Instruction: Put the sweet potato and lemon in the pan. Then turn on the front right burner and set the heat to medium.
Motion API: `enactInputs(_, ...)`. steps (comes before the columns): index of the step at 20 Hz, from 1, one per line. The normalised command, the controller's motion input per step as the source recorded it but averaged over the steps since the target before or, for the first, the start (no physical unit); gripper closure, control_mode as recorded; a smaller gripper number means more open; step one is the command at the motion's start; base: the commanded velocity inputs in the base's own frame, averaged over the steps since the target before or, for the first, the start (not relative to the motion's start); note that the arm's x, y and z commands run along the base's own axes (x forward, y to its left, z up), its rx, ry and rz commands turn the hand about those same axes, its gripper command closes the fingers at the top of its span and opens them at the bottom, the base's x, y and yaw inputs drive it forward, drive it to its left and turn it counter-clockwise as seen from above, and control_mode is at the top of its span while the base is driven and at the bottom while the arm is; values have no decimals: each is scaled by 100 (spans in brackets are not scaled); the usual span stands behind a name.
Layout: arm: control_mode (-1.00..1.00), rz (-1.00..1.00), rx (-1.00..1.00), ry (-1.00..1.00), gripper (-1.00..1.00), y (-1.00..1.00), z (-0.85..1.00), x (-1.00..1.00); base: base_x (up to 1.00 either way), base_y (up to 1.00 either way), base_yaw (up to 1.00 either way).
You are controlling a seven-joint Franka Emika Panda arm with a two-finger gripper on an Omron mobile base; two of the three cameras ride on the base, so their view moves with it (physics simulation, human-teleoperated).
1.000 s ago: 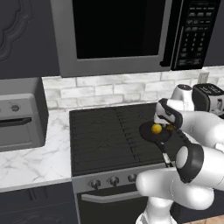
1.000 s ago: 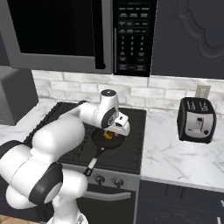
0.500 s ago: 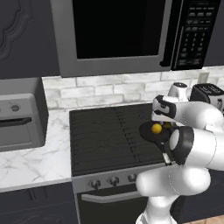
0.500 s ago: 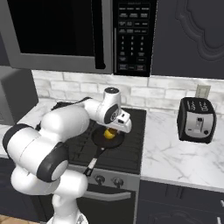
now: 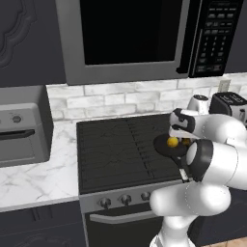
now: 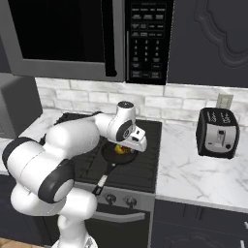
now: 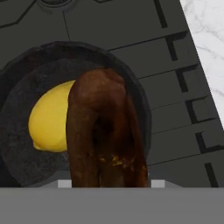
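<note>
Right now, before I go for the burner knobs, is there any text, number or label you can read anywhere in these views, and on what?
Microwave keypad: rows of pale marks, too small and blurred to read.
Stove knobs: no legible marking.
Toaster: no readable label.
Toaster oven: no readable label.
Nothing else carries text.

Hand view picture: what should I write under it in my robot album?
Gripper holding the sweet potato above the black pan, lemon already inside.

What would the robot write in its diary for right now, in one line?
stage: loading pan | gripper: shut on sweet potato, above pan | lemon: in pan | pan: on front right burner | next: release sweet potato
</note>
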Motion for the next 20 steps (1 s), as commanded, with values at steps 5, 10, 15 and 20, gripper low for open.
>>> enactInputs(5,-100,0,0,0,100,5,-9,0,0,0,0)
enactInputs(10,-100,0,0,0,100,4,-4,11,0,0,0)
enactInputs(15,-100,0,0,0,100,0,0,0,0,0,0)
enactInputs(20,-100,0,0,0,-100,0,0,0,0,0,0)
